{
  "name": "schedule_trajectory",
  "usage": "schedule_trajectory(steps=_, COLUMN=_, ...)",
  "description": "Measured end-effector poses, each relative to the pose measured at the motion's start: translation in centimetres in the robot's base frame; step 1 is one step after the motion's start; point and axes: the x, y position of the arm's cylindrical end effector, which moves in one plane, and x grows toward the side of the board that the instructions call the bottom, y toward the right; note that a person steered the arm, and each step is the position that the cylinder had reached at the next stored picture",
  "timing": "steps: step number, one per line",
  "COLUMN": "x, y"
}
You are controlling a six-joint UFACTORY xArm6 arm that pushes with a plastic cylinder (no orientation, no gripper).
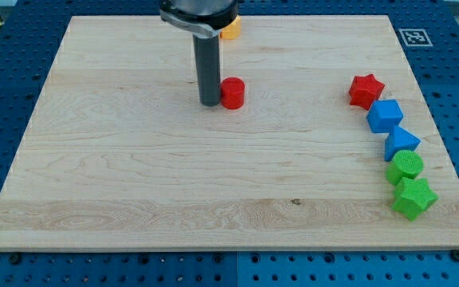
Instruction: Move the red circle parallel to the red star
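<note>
**Q:** One red circle point(232, 93), where is it, and where is my tip point(209, 103)?

**A:** The circle sits on the wooden surface point(134, 175) above centre. My tip touches its side at nine o'clock. No claw exists on this arm, only a dark rod, so nothing spreads or pinches.

**Q:** How should the push go?

**A:** Probably straight toward three o'clock, keeping the tip centred on the circle so it does not slip off, until it lines up near the red star point(366, 90), well apart at three o'clock.

**Q:** How does the circle look?

**A:** A short, bright red cylinder, flat-topped, standing upright.
</note>
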Motion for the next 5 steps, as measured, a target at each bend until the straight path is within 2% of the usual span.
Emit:
schedule_trajectory(steps=2, x=-1.8, y=5.5)
schedule_trajectory(steps=5, x=0.8, y=13.2)
